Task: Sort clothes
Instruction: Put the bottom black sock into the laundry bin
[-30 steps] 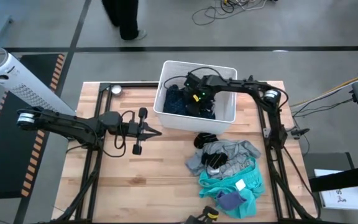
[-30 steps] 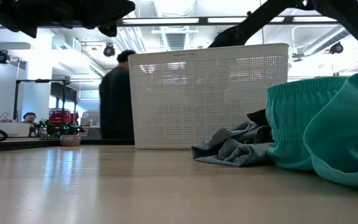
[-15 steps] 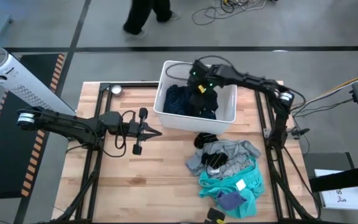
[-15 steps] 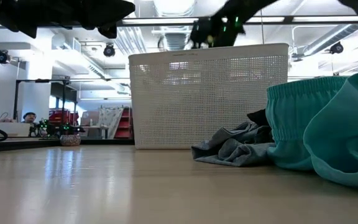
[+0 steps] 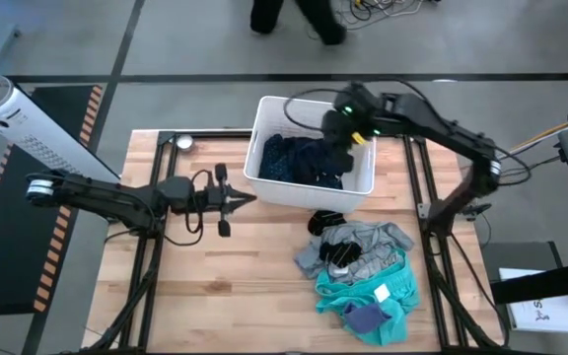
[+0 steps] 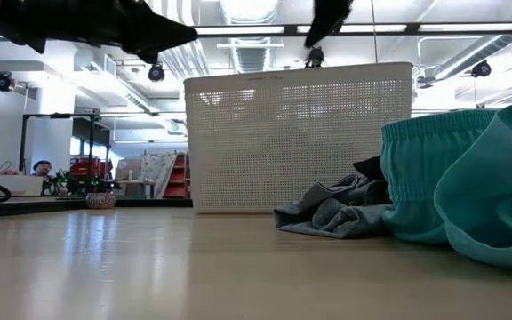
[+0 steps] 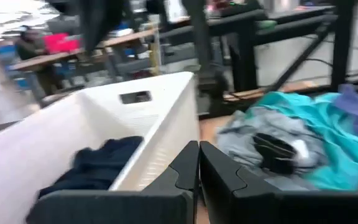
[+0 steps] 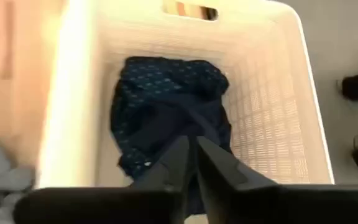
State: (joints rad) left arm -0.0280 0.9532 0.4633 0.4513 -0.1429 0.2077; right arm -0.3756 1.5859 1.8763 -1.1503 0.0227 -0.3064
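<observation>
A dark navy patterned garment lies crumpled on the floor of the white basket. My right gripper hangs above the basket's right half, pointing slantwise down, shut, with nothing between its fingers. The other clothes lie in a pile on the table near the basket's front: a grey garment, a black piece, a teal garment with a white label, and a small purple-blue piece. My left gripper waits level at the basket's left front corner, shut and empty.
The basket's perforated wall stands at the table's far middle, with the teal garment and grey garment in front of it. A small round object sits at the far left corner. A person walks beyond the table.
My right gripper has risen out of the basket and drawn back toward the table's far right, tipping less steeply down. The navy garment stays behind on the basket floor. My left gripper has swung slightly at the wrist, in place.
</observation>
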